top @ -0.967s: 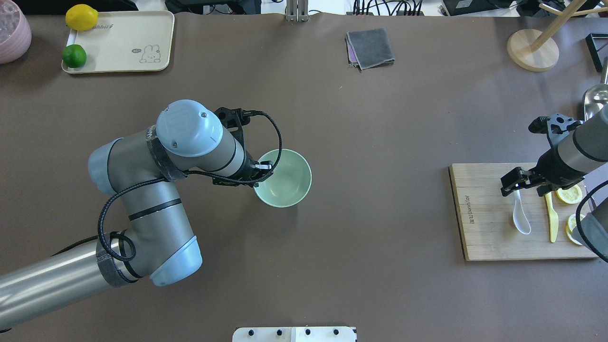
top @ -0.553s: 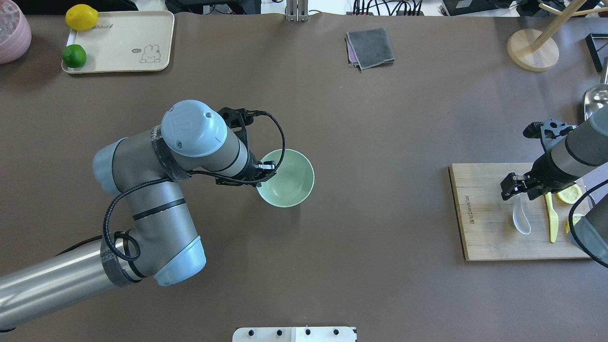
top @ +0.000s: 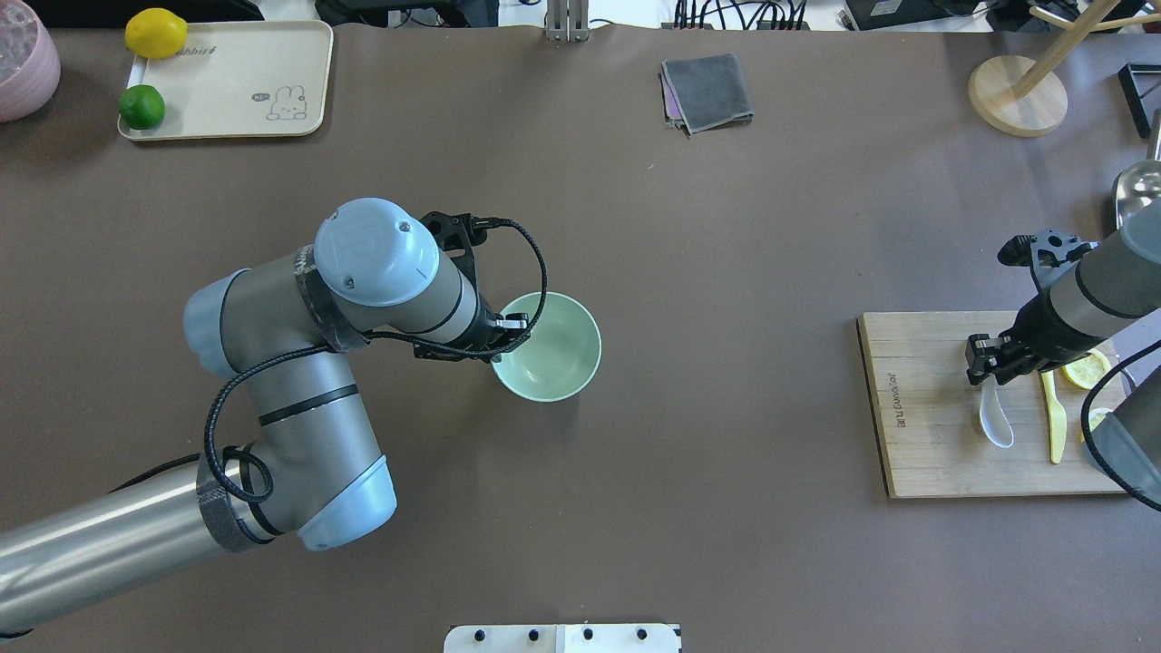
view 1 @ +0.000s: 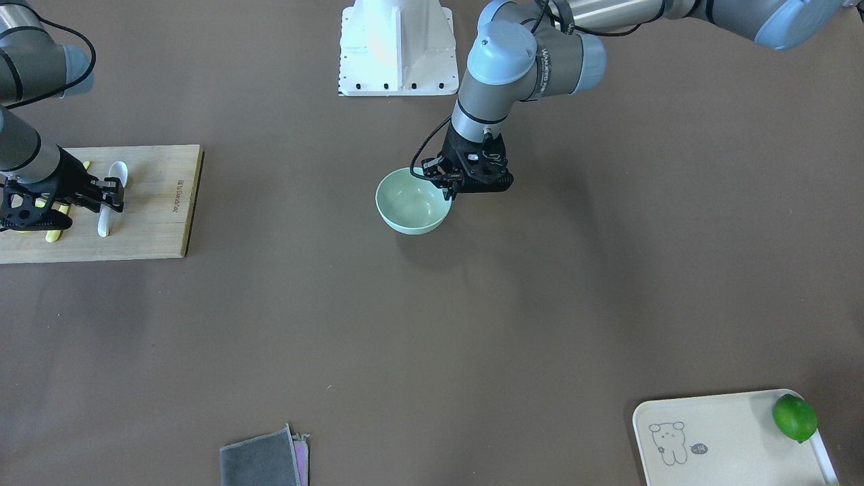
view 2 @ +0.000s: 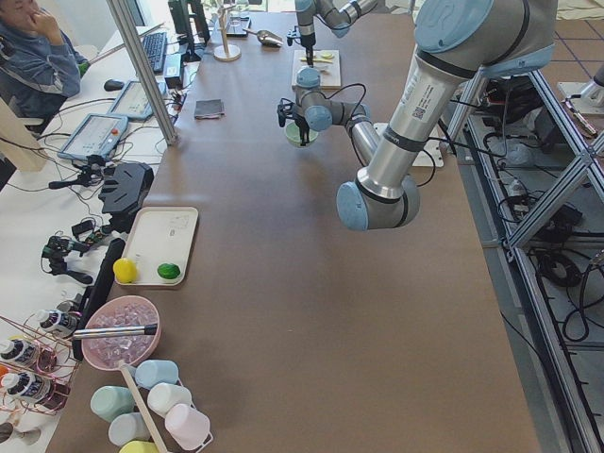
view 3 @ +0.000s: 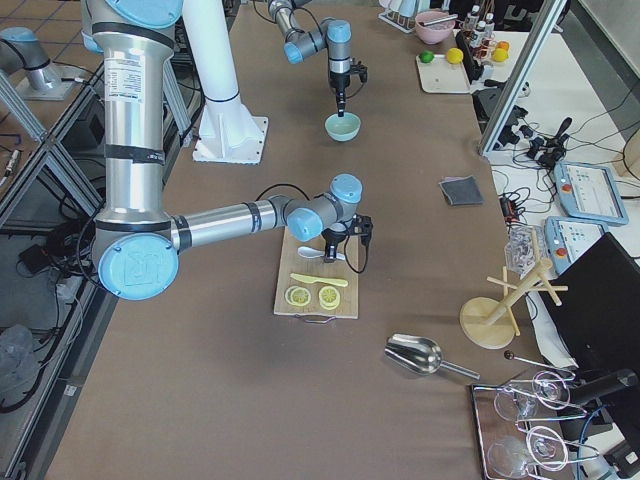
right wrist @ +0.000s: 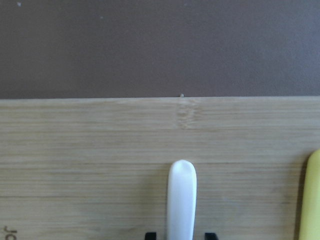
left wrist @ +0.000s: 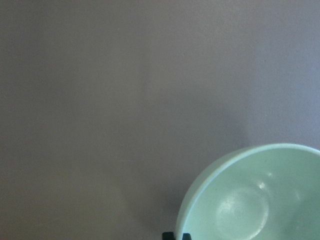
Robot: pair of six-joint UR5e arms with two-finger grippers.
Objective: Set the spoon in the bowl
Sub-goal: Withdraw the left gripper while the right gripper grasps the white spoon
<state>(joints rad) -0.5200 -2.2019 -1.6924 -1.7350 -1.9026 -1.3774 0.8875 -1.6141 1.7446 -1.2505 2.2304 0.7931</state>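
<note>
From where I stood, the right gripper had dropped lower over the cutting board than a second before. It straddled the handle of the spoon, fingers apart with a sliver of wood showing either side, so nothing was gripped yet. The spoon lay flat on the board beside the yellow knife. Well across the counter, the left gripper, clamped on the rim of the bowl, had nudged it slightly boardward. I reckoned the pinch came next
</note>
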